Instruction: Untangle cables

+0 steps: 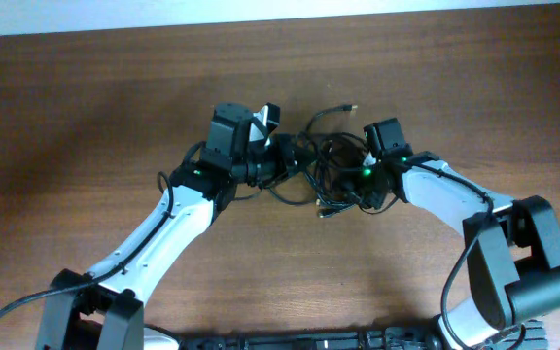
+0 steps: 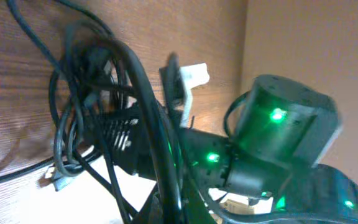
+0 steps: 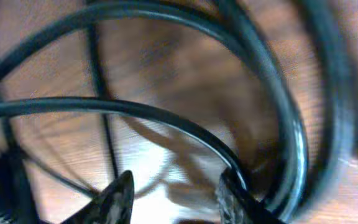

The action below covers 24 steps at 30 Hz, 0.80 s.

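The cables (image 1: 331,160) are a loose tangle of thin black cords on the wooden table, between my two grippers. My left gripper (image 1: 286,156) reaches into the tangle's left side. In the left wrist view its fingers (image 2: 166,208) are mostly hidden behind a thick black strand that runs down between them, and they look shut on it. That view shows the looped cords (image 2: 79,93) at the left. My right gripper (image 1: 358,175) is at the tangle's right side. Its two fingertips (image 3: 174,196) are apart, with loops of cable (image 3: 166,112) arching over them and one strand touching the right tip.
A small plug end (image 1: 325,207) lies at the tangle's near side, and it also shows in the left wrist view (image 2: 55,180). Another plug end (image 1: 349,105) sticks out at the far side. The table's far edge (image 1: 280,24) runs along the top.
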Each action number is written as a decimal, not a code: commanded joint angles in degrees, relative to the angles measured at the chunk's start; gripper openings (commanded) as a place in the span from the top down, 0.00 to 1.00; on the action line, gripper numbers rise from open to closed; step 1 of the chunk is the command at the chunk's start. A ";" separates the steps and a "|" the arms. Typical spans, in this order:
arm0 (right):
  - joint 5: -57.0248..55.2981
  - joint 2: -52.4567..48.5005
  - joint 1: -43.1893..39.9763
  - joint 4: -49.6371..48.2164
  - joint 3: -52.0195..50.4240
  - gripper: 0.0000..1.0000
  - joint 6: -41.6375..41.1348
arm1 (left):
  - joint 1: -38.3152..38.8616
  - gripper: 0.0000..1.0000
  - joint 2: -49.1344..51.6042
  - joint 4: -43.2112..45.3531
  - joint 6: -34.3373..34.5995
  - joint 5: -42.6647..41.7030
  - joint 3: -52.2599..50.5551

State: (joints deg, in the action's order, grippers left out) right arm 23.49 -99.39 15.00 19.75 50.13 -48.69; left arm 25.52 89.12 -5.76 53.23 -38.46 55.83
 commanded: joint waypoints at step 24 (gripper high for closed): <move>-4.94 -1.42 4.24 6.69 5.16 0.50 4.74 | -0.17 1.00 -1.40 -2.05 -5.38 6.56 0.59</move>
State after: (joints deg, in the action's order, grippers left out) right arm 19.07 -99.20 16.91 28.21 54.57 -44.38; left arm 25.52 89.12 -7.97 49.01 -32.53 55.83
